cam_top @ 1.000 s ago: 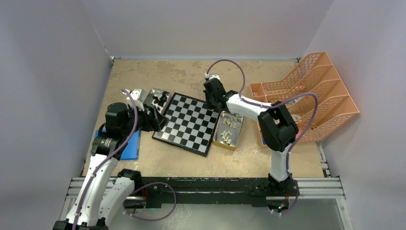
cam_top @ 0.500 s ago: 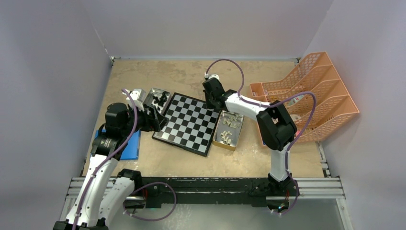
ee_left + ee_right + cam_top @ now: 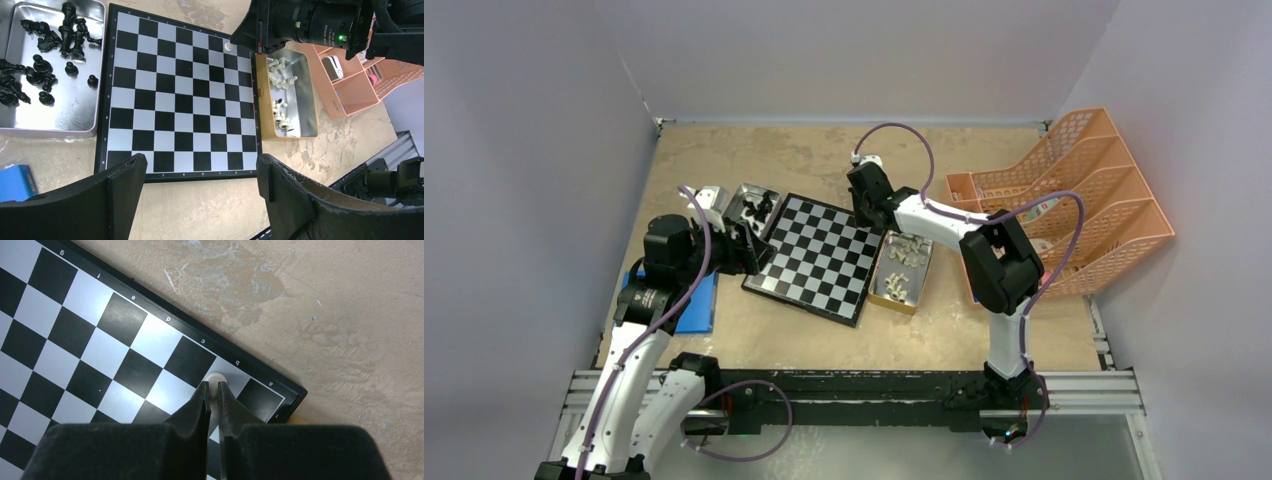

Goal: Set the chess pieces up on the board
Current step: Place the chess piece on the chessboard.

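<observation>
One white piece at the board: R gripper pinches it on the b sq by the board's corner, prob. its back-rank spot. L gripper spread wide, hovering over board's opposite edge, clear of R.

Both arms are extended over the table, one gripper spread and one pinched.
The left arm is raised over the table's left side, and the left gripper is spread wide and empty. The right arm is stretched toward the far edge, and the right gripper is pointed down and pinched on a white chess piece.
</observation>
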Motion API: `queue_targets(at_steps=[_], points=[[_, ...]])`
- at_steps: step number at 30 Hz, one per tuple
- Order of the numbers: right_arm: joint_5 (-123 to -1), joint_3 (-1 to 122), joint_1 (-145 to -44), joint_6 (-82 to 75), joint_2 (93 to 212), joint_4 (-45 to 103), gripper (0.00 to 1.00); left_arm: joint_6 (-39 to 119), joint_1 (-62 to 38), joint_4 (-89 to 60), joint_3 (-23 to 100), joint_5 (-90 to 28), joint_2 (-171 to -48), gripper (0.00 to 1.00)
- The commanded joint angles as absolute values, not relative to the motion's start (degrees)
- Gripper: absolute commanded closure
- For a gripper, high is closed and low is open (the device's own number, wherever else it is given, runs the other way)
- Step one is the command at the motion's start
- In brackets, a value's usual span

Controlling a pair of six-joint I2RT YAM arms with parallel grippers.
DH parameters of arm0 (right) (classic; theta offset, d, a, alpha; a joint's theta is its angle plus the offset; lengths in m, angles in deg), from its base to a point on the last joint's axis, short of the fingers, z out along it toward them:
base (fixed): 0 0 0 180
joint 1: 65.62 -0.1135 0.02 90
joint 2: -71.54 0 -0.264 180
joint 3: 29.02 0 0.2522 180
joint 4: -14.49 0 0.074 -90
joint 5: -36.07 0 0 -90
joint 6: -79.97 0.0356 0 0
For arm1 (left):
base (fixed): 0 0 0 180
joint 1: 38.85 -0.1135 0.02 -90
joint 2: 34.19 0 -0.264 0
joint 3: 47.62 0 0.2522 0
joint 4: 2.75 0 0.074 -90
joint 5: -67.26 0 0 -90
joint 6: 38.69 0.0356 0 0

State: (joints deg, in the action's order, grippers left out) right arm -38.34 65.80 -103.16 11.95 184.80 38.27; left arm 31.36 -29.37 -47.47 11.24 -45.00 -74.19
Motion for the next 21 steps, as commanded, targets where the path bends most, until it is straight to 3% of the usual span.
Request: queue_targets(at_steps=[1,16,21], points=[[-36.2,67.1,-103.2,12.1,185.1,40.4,0.90,31.4,-29.1,-45.7,11.2,-44.9,-74.0,0.19],[-35.8,67.9,-103.2,12.5,185.4,40.8,0.90,31.4,-29.1,-45.7,11.1,-44.8,-74.0,0.19],[-36.7,68.4,-103.3,12.1,185.6,39.9,0.83,31.4,-29.1,-45.8,11.2,-44.8,-74.2,0.19]])
